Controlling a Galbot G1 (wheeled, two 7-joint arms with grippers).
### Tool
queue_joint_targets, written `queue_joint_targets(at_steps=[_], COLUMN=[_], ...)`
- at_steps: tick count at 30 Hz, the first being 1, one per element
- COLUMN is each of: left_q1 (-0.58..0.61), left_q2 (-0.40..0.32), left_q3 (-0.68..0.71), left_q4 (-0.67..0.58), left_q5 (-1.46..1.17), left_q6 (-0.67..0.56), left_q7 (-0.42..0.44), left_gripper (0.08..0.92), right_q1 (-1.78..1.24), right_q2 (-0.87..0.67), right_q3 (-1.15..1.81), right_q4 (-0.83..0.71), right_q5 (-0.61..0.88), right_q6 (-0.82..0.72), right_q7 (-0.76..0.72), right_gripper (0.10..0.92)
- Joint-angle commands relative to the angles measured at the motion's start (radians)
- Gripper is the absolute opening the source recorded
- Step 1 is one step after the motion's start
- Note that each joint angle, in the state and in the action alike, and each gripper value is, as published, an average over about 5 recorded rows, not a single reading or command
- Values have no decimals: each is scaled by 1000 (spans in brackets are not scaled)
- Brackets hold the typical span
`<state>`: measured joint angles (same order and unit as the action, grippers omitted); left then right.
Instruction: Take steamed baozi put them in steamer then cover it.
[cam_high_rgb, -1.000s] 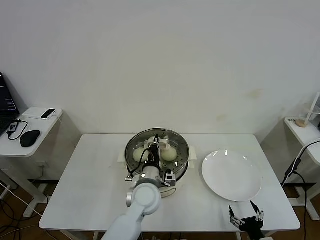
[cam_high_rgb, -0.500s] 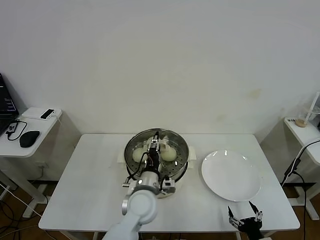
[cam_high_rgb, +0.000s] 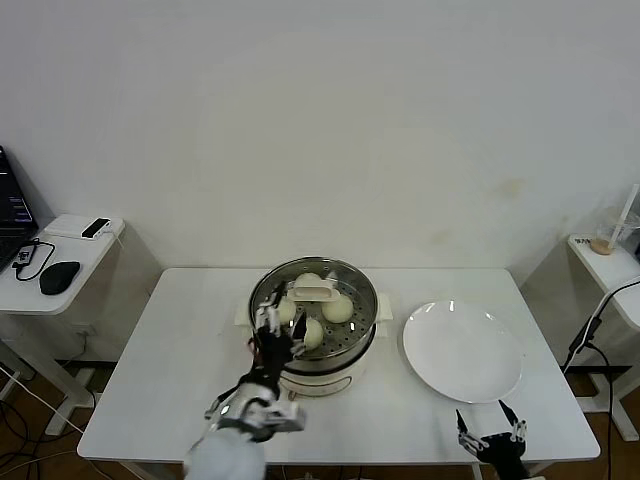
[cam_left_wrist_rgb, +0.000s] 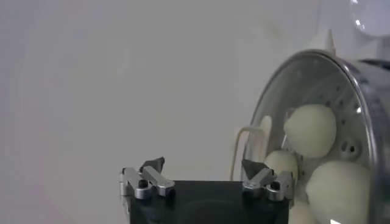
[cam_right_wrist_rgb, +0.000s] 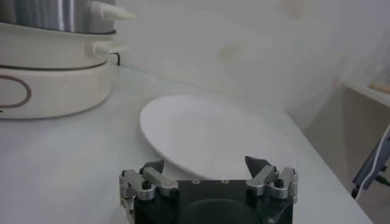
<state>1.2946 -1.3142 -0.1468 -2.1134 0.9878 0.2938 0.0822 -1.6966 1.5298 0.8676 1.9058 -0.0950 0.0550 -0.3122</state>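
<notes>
We judged the job all but finished: the lid (cam_high_rgb: 314, 290) sat on the steamer (cam_high_rgb: 316, 358), its cream handle at the middle, and four buns (cam_high_rgb: 338, 308) showed through the glass on the perforated tray. From the steamer's centre they lay at roughly twelve, three, six and nine o'clock.

Our left gripper (cam_high_rgb: 272, 328) hung just off the pot's rim at about eight o'clock, jaws spread wide and holding nothing. In the left wrist view the fingers (cam_left_wrist_rgb: 263, 175) stood apart with bare air between them, the rim and buns close beside. Our right gripper (cam_high_rgb: 492, 440) waited at the table's near edge, at about five o'clock from the plate (cam_high_rgb: 462, 351), likewise released and empty. The plate itself carried nothing.

The risks we saw came from that closeness. A fingertip sweeping toward the pot could catch the rim and skew or lift the lid, leaving a gap. A harder knock could shove the whole steamer on its base, or drag the cable at its far side. We could not tell from these views whether the lid was seated flush all round; if it rode on a bun, a small nudge might tip it. The right arm, if it swung inward, could clip the plate and slide it across the table (cam_high_rgb: 180, 340).
</notes>
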Motion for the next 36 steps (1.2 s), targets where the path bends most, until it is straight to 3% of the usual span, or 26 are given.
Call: queue_joint_targets(at_steps=[1, 7, 14, 36], left_q1=[334, 420, 418, 400], left_q2=[47, 36, 14, -11], left_q3=[-411, -465, -471, -447], left_q4=[-60, 0, 86, 91], left_q5=[-1095, -1238, -1215, -1174], left_q6=[-318, -381, -418, -374], left_q7=[-264, -278, -251, -234], left_gripper=[823, 823, 823, 823], right_q1=[-12, -35, -47, -68], right_q2=[-20, -65, -75, -64], right_q3=[-29, -61, -84, -108], right_q4=[28, 54, 55, 100], right_q5=[62, 145, 148, 147], right_q6=[25, 39, 42, 10], right_q7=[8, 35, 64, 74], right_gripper=[823, 823, 823, 823])
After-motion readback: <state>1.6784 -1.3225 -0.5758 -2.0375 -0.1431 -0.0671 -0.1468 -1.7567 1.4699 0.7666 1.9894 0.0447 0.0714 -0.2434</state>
